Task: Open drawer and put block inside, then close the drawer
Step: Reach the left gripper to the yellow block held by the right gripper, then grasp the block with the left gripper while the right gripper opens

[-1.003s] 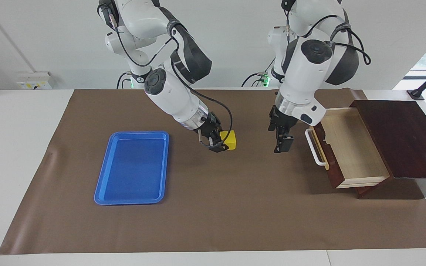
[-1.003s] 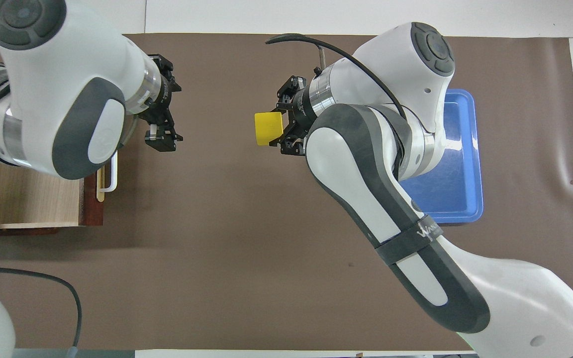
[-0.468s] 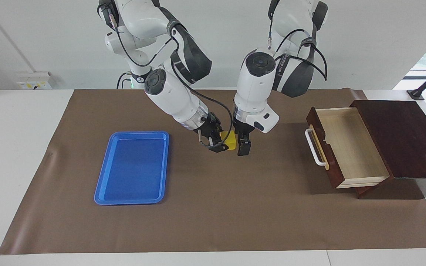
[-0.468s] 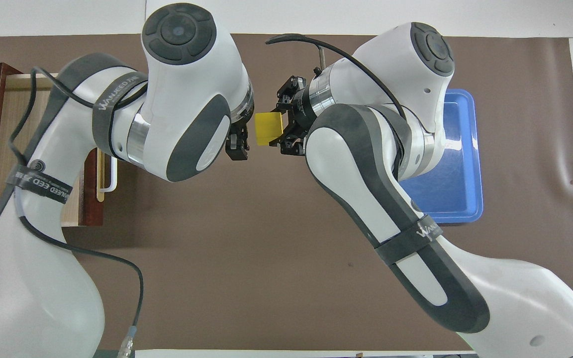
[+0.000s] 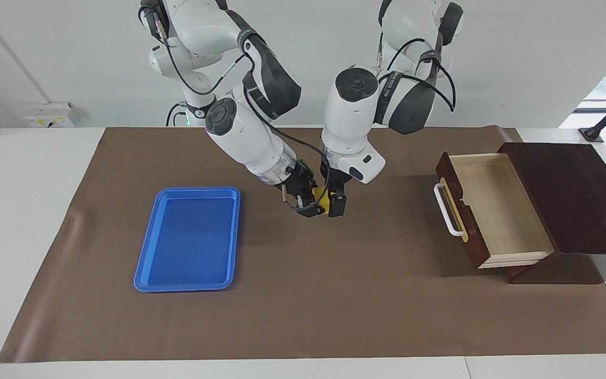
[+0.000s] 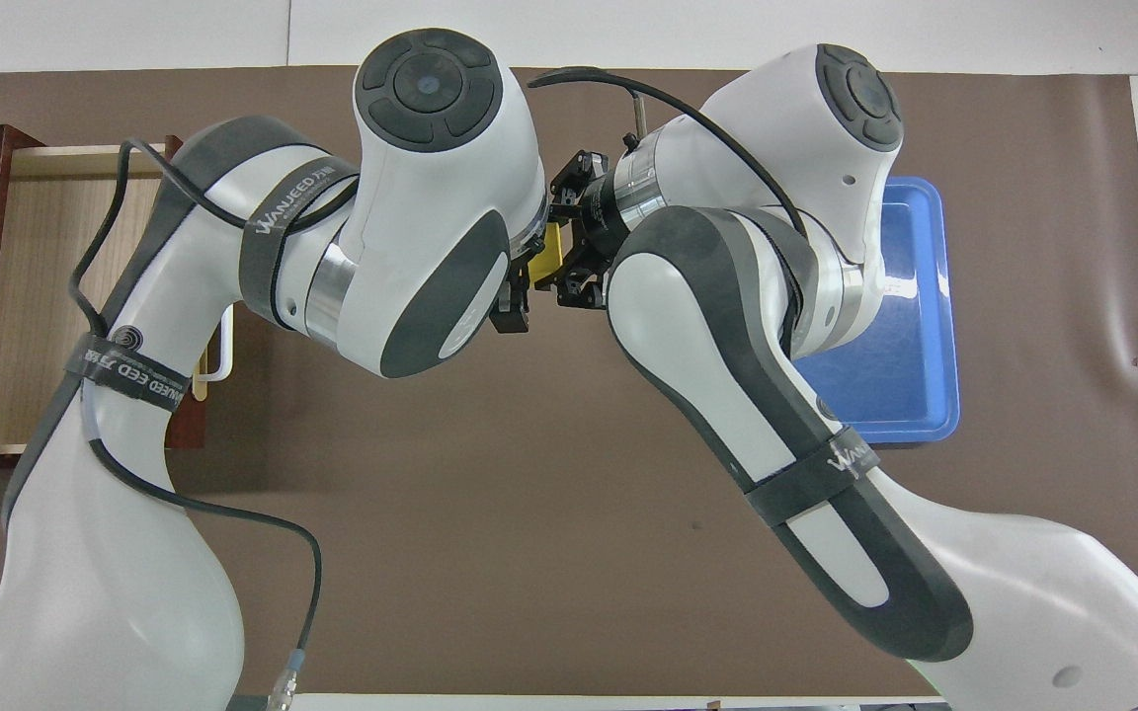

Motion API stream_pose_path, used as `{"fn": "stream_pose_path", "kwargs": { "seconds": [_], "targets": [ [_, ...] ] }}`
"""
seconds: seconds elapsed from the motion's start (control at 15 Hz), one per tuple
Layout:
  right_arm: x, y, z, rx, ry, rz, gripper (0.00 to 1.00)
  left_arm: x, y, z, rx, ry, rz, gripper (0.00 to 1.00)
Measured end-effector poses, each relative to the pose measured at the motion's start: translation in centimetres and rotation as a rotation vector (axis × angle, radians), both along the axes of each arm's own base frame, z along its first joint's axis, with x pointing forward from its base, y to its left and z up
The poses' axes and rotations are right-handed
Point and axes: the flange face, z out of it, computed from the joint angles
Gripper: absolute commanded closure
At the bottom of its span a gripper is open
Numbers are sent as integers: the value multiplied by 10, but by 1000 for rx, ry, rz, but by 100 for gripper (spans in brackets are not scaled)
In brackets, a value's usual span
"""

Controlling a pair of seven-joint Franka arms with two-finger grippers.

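The yellow block is held in my right gripper, which is shut on it over the middle of the brown mat. My left gripper has come right up to the block from the drawer's side, open, one dark finger covering most of the block. In the overhead view only a sliver of the block shows between the two wrists. The drawer stands pulled out of its dark wooden box at the left arm's end of the table, pale inside and holding nothing, its white handle facing the mat's middle.
A flat blue tray lies on the mat toward the right arm's end of the table. The brown mat covers most of the white table. Both arms crowd the mat's middle in the overhead view.
My left arm has swung from in front of the drawer to the block, its open gripper now against it. The right gripper and the block have stayed still.
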Motion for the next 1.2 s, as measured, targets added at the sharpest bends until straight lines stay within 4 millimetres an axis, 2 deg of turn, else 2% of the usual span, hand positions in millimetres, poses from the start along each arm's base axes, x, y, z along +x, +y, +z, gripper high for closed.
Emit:
{"fn": "stream_pose_path", "kwargs": {
  "seconds": [0.07,0.13,0.2,0.27,1.2],
  "targets": [
    [0,0,0,0,0,0,100,0,0,0,1,1,1,20],
    [0,0,0,0,0,0,100,0,0,0,1,1,1,44],
    [0,0,0,0,0,0,100,0,0,0,2,2,2,79],
    [0,0,0,0,0,0,100,-1,0,0,3,4,3,100],
    [-2,3,-2,0,10,7,100,1,3,0,12,8,18,100]
  ]
}}
